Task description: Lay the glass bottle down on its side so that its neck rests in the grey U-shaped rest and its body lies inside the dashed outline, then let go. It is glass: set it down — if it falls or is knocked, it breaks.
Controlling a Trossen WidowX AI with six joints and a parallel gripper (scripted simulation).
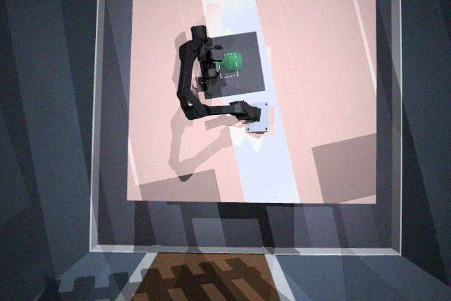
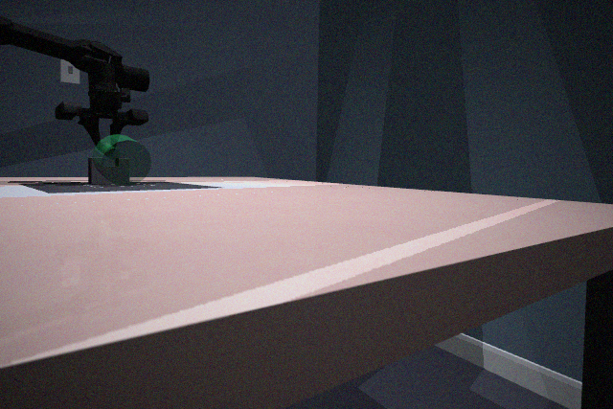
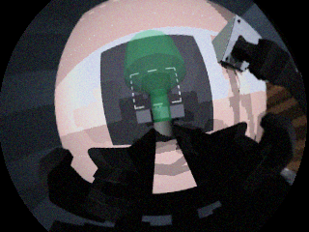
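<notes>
The fingers (image 1: 215,66) (image 2: 104,139) are partly closed, gripping the green glass bottle (image 1: 234,61) (image 2: 122,159) (image 3: 155,58) by the end of its neck. The bottle lies on its side over the dark mat (image 1: 247,82) (image 2: 172,186) (image 3: 195,63) on the table (image 1: 328,72) (image 2: 247,246) (image 3: 97,29), its wide base pointing away from the fingers. From above, its body overlaps the dashed outline (image 1: 229,76) (image 3: 181,92) but juts past it. The neck passes over or into the grey rest (image 2: 95,174) (image 3: 144,115); I cannot tell whether they touch.
</notes>
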